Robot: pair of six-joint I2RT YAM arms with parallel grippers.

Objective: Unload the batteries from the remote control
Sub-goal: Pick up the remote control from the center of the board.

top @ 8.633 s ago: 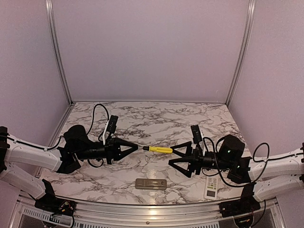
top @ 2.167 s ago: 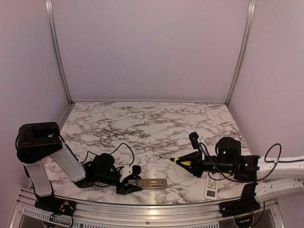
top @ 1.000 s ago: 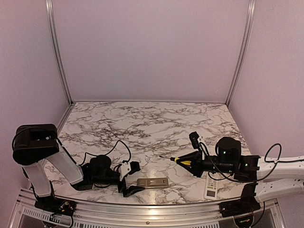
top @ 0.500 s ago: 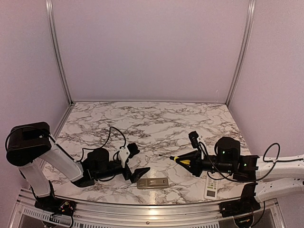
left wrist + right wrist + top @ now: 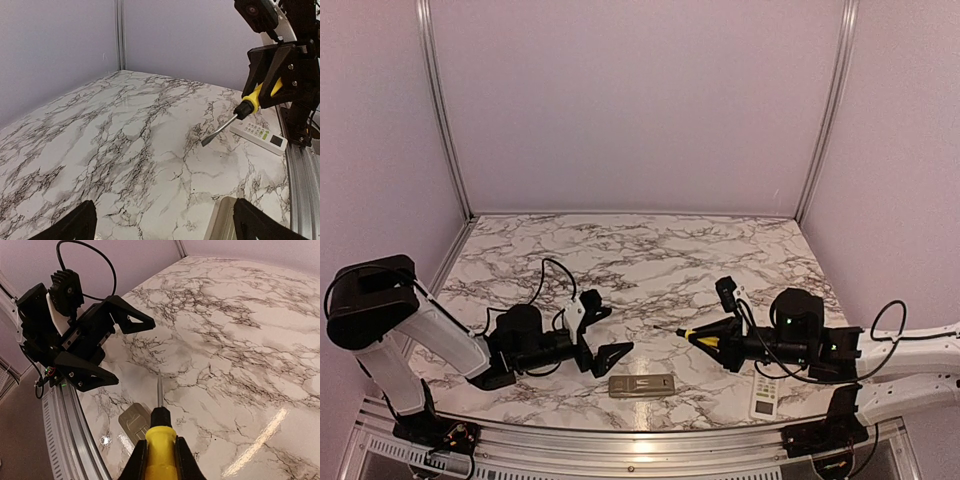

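Note:
A grey remote control (image 5: pixel 640 385) lies back up near the front edge, also seen at the lower edge of the left wrist view (image 5: pixel 223 222) and below the screwdriver tip (image 5: pixel 134 422). No batteries show. My left gripper (image 5: pixel 605 331) hovers open just left of and behind the remote, its fingers (image 5: pixel 75 227) spread wide with nothing between them. My right gripper (image 5: pixel 712 340) is shut on a yellow-handled screwdriver (image 5: pixel 160 442), whose blade points left toward the grey remote and the left gripper (image 5: pixel 135 354).
A white remote with buttons (image 5: pixel 765 396) lies under the right arm near the front right, visible too in the left wrist view (image 5: pixel 260 136). A metal rail (image 5: pixel 620 440) runs along the front edge. Walls enclose the marble table (image 5: pixel 650 260).
The left gripper has come down toward the table and opened. The right gripper has come down and closed on the screwdriver. The remote stays put.

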